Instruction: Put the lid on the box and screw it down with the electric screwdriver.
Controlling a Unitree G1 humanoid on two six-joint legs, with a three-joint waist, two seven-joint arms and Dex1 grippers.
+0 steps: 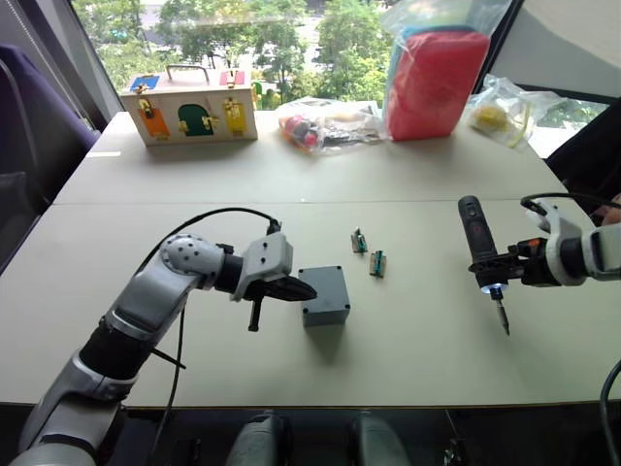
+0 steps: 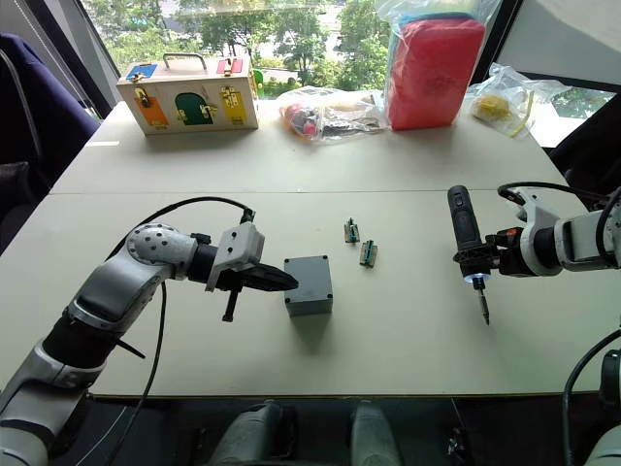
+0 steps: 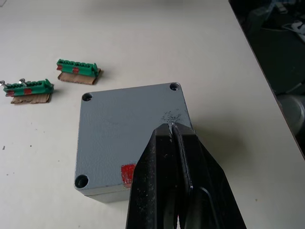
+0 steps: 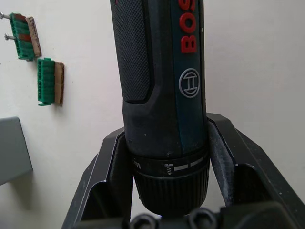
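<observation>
Lid (image 3: 126,129) looks rigid and light on our box (image 1: 326,303); left gripper (image 3: 170,128) pinched closed touches it, right gripper (image 4: 167,157) clamps the electric screwdriver (image 1: 479,246).

small grey square plastic lid (image 3: 126,138): matt, finely grained, scuffed near my left pincer's (image 3: 170,128) smooth black plastic fingers. dark cylindrical electric screwdriver (image 4: 159,95): matt body w/ stippled rubbery grip, thin metal bit. pale table (image 1: 291,204) smooth, matt.
</observation>
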